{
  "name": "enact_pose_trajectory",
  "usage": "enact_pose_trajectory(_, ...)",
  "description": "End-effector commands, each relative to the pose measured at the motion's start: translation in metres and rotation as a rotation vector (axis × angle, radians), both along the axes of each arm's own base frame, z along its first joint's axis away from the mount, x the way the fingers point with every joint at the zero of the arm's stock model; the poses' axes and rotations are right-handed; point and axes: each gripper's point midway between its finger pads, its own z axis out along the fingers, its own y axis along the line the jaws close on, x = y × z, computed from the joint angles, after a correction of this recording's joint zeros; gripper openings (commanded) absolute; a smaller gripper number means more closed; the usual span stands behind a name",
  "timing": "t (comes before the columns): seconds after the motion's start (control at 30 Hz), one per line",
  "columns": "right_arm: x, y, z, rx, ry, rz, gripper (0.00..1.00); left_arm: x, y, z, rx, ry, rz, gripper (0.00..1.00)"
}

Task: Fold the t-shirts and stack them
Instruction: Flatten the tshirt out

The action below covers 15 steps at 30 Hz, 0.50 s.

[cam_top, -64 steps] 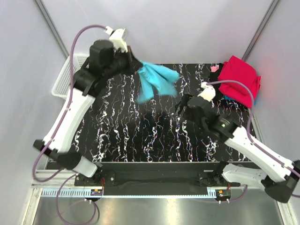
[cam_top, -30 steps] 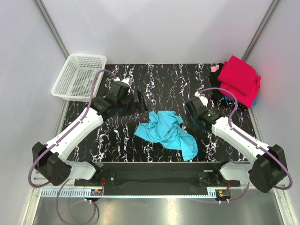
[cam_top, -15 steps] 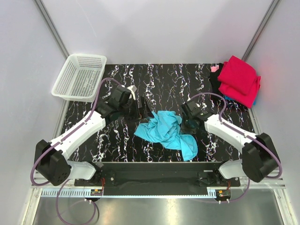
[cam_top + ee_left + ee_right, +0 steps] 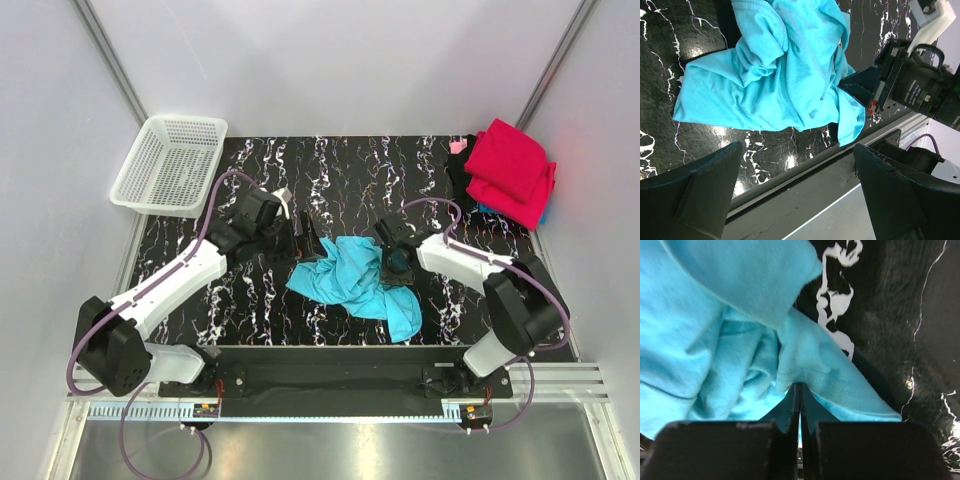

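1. My right pincer (image 4: 800,390) is clenched, its two fingers pressed together on a hem fold of the turquoise shirt (image 4: 715,340).
2. From above, this pincer (image 4: 392,262) sits low at the right edge of the shirt (image 4: 355,280), which lies crumpled in the near middle of the black marbled table (image 4: 330,160).
3. My left pincer (image 4: 797,150) is released, with the fingers wide apart and nothing between them. It hangs just beside the upper left edge of the shirt (image 4: 775,75).
4. At the far right corner a folded red shirt (image 4: 510,165) lies on top of a small pile.
5. A white basket (image 4: 168,165) stands at the far left corner.
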Motion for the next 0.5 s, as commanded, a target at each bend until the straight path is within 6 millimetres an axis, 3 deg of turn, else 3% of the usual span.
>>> enact_pose_trajectory(0.0,0.030,-0.001,0.020,-0.037,-0.112,-0.012,0.00,0.002,-0.004,0.010,-0.031,-0.040,-0.009,0.99)
enact_pose_trajectory(0.23,0.056,-0.027,0.080,-0.117,-0.298,-0.086,0.00,-0.002,-0.004,0.000,-0.019,-0.023,-0.013,0.99)
enact_pose_trajectory(0.37,0.078,-0.060,0.116,-0.228,-0.412,-0.178,0.00,-0.002,-0.008,-0.005,-0.015,-0.015,-0.017,0.99)
enact_pose_trajectory(0.47,0.090,-0.082,0.126,-0.296,-0.433,-0.227,0.00,-0.001,-0.011,-0.006,-0.016,-0.012,-0.019,0.99)
